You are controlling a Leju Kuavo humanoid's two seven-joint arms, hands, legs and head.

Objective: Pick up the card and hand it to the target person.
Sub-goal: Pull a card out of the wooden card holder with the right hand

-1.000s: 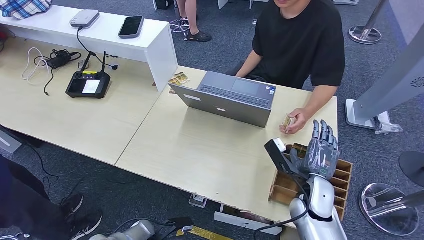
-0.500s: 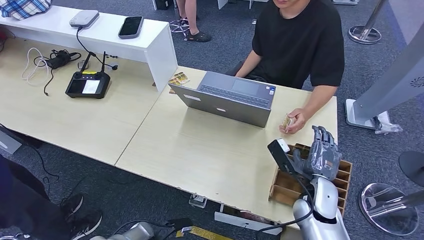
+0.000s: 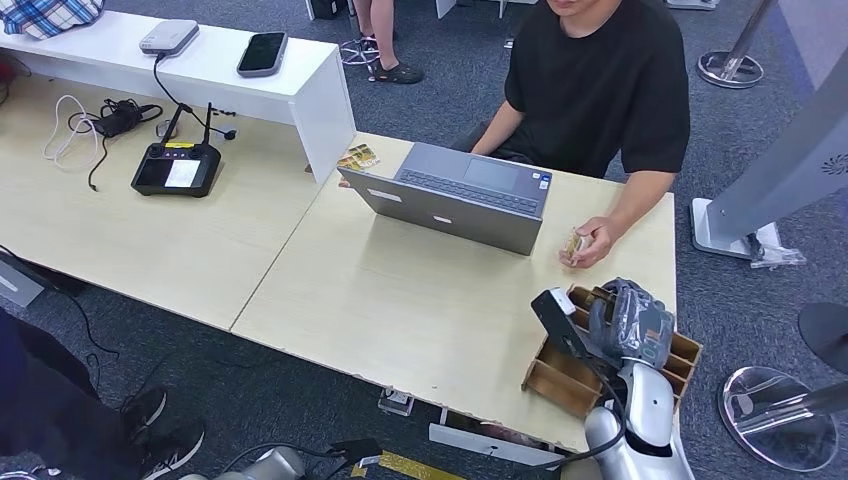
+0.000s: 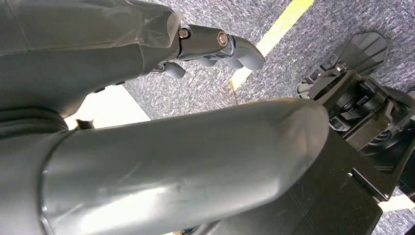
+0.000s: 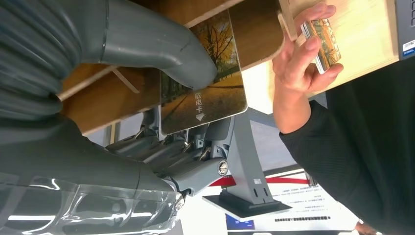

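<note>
Right hand seen from the head view bent over the wooden divided tray at the table's near right corner, fingers hidden from above. Closer, in the right wrist view: one card with an autumn-tree picture, pinched between thumb and fingers against the tray's wood, long axis running away from the wrist, printed arrow toward the fingers. Just beyond, a person's hand holding a small stack of cards. One open laptop mid-table. Left hand near carpet, open and empty.
</note>
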